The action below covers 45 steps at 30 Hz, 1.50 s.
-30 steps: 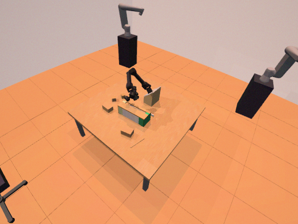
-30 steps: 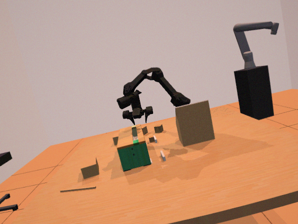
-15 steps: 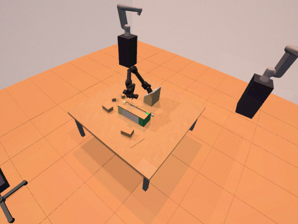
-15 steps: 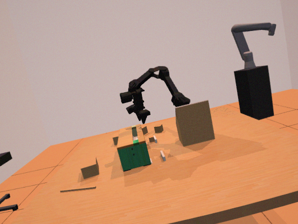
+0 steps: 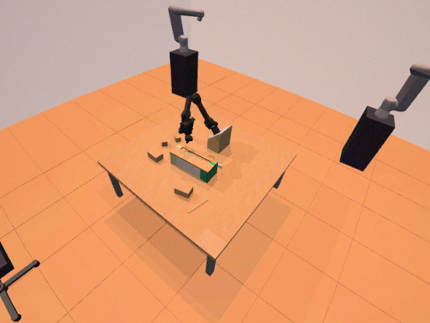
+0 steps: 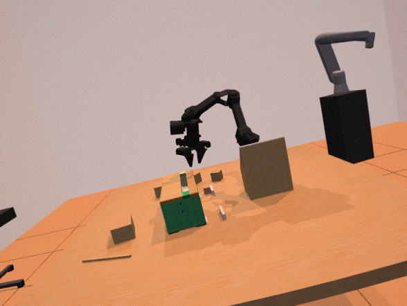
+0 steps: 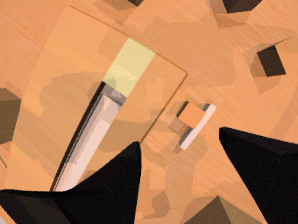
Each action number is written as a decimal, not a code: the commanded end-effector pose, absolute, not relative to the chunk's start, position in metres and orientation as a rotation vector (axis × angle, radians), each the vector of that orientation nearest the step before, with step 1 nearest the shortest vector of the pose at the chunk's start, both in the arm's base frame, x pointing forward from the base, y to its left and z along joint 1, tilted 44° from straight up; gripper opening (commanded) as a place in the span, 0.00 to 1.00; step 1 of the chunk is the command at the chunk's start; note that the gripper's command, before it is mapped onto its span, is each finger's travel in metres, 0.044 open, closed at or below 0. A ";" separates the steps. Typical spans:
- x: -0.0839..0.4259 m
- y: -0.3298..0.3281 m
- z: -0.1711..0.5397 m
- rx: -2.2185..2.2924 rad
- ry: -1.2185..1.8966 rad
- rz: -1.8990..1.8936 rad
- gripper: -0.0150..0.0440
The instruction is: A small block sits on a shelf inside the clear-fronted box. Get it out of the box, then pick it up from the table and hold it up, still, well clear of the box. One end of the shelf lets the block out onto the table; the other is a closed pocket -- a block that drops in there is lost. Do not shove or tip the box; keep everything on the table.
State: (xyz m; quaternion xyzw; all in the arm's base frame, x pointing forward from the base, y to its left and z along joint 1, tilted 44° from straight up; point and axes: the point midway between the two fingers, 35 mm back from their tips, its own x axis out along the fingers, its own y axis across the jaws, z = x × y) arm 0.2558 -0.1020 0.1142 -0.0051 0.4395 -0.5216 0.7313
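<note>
The clear-fronted box (image 5: 187, 168) (image 6: 183, 214) (image 7: 52, 65) stands upright on the table, with a slot in its top and a green end. A small orange-topped block (image 6: 207, 190) (image 7: 192, 115) lies on the table outside the box, beside its rear long side. It is close to a short white strip (image 6: 212, 190) (image 7: 199, 127). The box hides the block in the top view. My gripper (image 5: 189, 140) (image 6: 195, 165) (image 7: 179, 140) is open and empty, pointing down above table height. In the wrist view the block shows beyond the gap between the fingertips.
A tall brown panel (image 5: 219, 141) (image 6: 266, 169) stands behind the box, near the arm's base. Several brown blocks lie around, one (image 5: 155, 156) off the box's left end and one (image 5: 183, 191) (image 6: 123, 233) in front. A thin stick (image 5: 198, 206) (image 6: 106, 258) and another white strip (image 6: 222, 212) lie flat.
</note>
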 end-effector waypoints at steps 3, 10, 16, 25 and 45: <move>0.240 -0.106 0.121 1.011 0.226 -1.438 0.74; 0.236 -0.108 0.126 1.457 -0.135 -1.467 0.74; 0.233 -0.109 0.131 1.829 -0.456 -1.443 0.74; 0.231 -0.109 0.133 2.019 -0.629 -1.414 0.74; 0.225 -0.170 0.070 2.018 -0.630 -1.415 0.74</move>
